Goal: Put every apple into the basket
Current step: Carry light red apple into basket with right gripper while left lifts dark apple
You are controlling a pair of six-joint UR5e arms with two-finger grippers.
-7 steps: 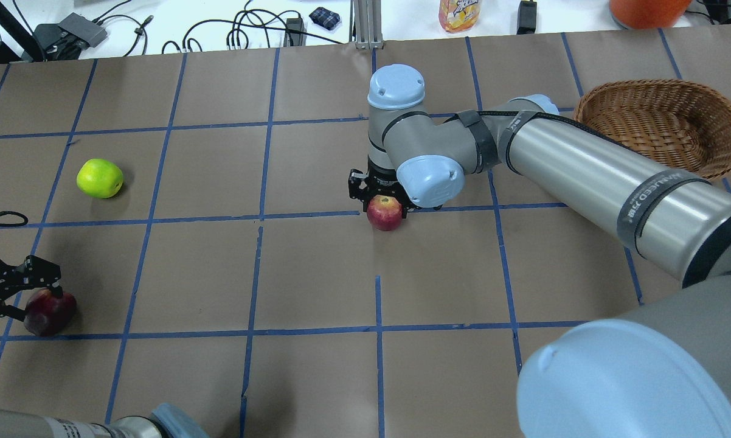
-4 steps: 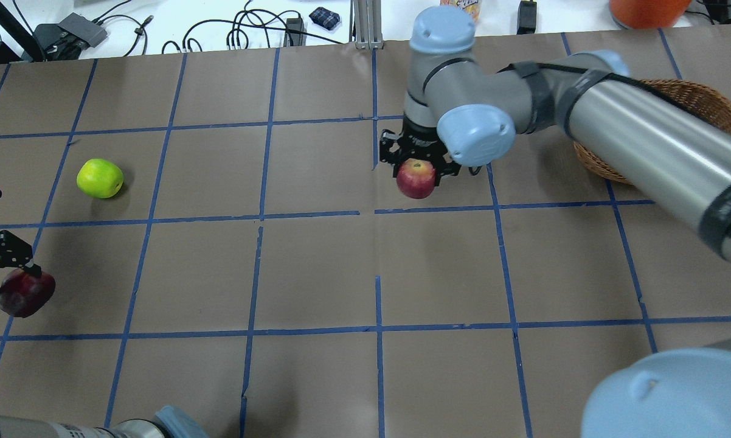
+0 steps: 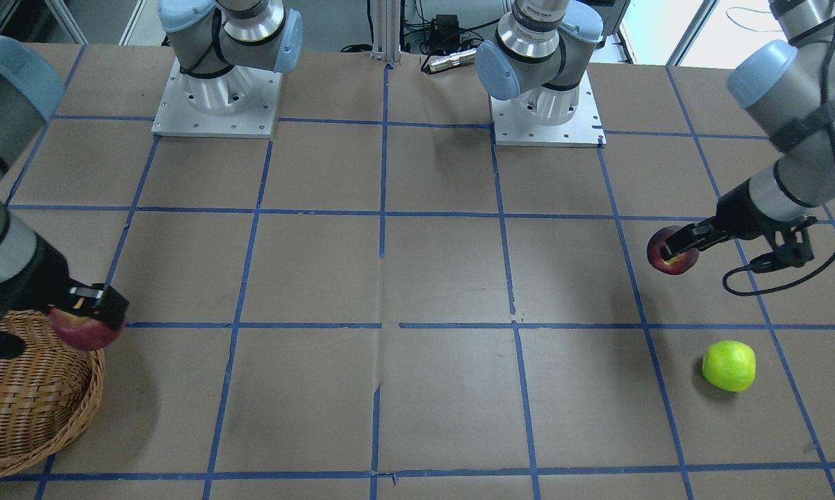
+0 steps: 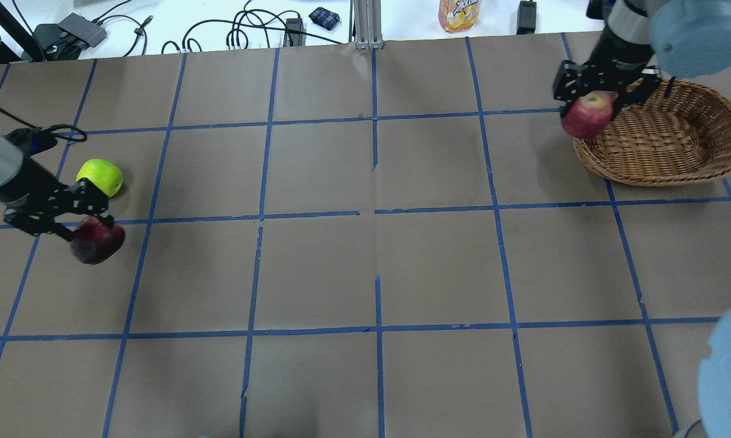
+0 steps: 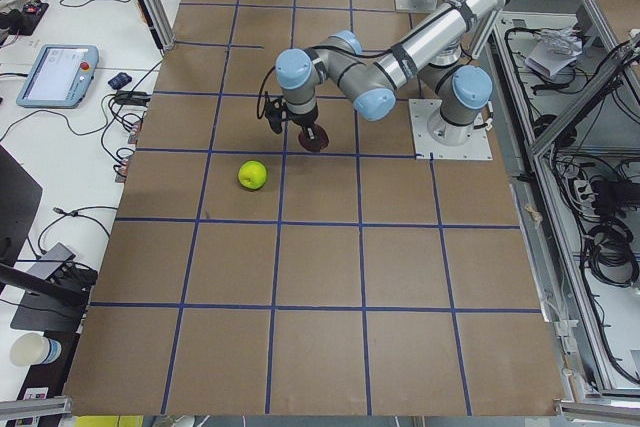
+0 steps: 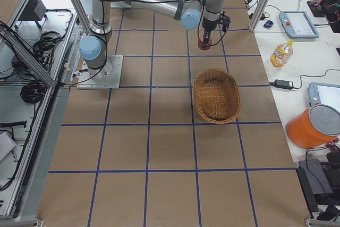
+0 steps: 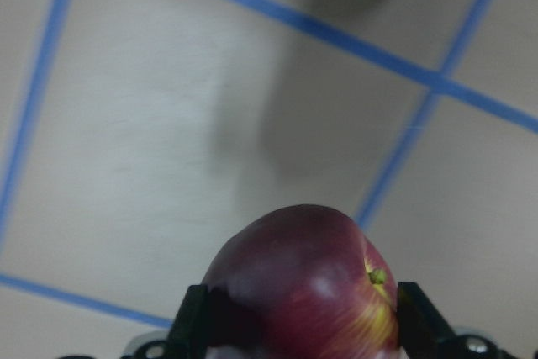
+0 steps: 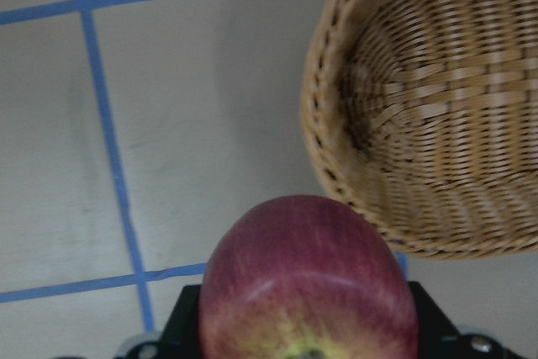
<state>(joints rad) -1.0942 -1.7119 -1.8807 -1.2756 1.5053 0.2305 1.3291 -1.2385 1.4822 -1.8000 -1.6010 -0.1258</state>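
Observation:
My right gripper is shut on the red apple and holds it in the air just outside the left rim of the wicker basket. The red apple fills the right wrist view, with the empty basket beside it. My left gripper is shut on the maroon apple, lifted above the table; it shows in the left wrist view. The green apple lies on the table just beyond the left gripper. In the front view I see the red apple, the maroon apple and the green apple.
The table is brown paper with a blue tape grid. Cables, a drink bottle and an orange container sit past the far edge. The left gripper's cable hangs in a loop near the maroon apple.
My right gripper carried the red apple from the table's middle right and away to the basket's rim. My left gripper lifted the maroon apple and moved it toward the green apple.

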